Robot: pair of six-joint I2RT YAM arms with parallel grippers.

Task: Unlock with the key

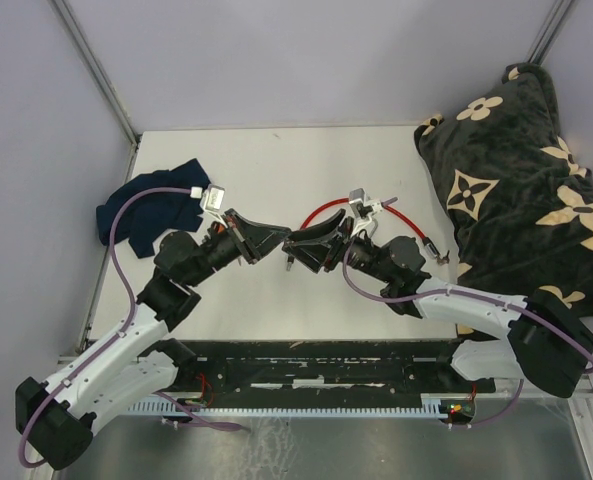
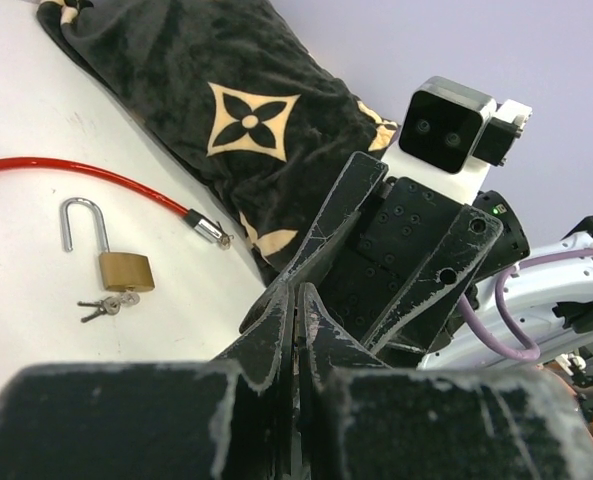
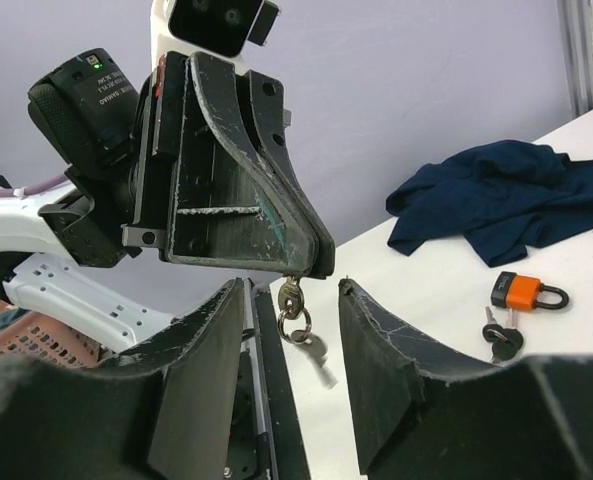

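My left gripper [image 1: 279, 240] is shut on a small brass key [image 3: 291, 296]. A ring [image 3: 298, 326] and a second key [image 3: 321, 358] hang from it. In the left wrist view its fingertips [image 2: 276, 320] are pressed together. My right gripper [image 3: 291, 286] is open, tip to tip with the left one [image 1: 299, 244], one finger on each side of the hanging key. A brass padlock [image 2: 126, 270] with an open shackle and loose keys [image 2: 106, 306] lies on the table. An orange padlock [image 3: 521, 291] with dark-headed keys [image 3: 501, 338] lies near the blue cloth.
A dark blue cloth [image 1: 151, 210] lies at the far left. A red cable [image 1: 326, 210] curves behind the right wrist, its metal end [image 1: 440, 252] near a black flower-patterned cushion [image 1: 521, 180] at the right. The white table [image 1: 276, 160] has walls close around it.
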